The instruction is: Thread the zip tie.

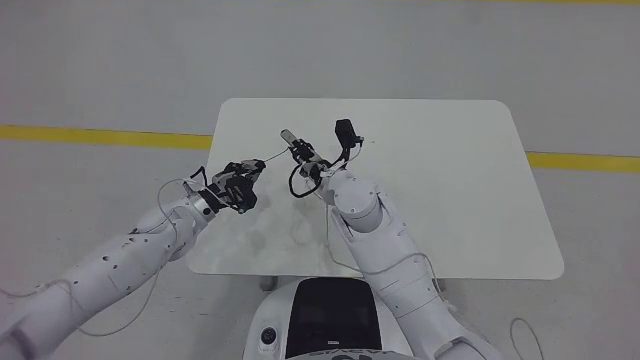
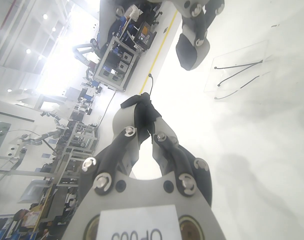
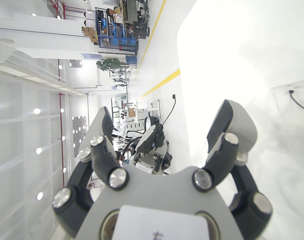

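My left gripper (image 2: 142, 103) is shut on a thin black zip tie (image 2: 151, 83), whose free end with a small head sticks out past the fingertips. From above, the left gripper (image 1: 248, 168) hovers over the near left part of the white table (image 1: 450, 210), and the zip tie (image 1: 275, 157) points toward my right gripper (image 1: 318, 140). The right gripper (image 3: 166, 116) is open, jaws spread wide. Between its fingers (image 3: 226, 118) and farther off I see the held zip tie (image 3: 169, 111). They are apart.
A clear flat tray (image 2: 241, 51) lies on the table beneath the right gripper and holds several spare black zip ties (image 2: 238, 74). The tray's corner (image 3: 291, 96) appears beside the right gripper. The table edge and the yellow-lined floor are close to the left gripper.
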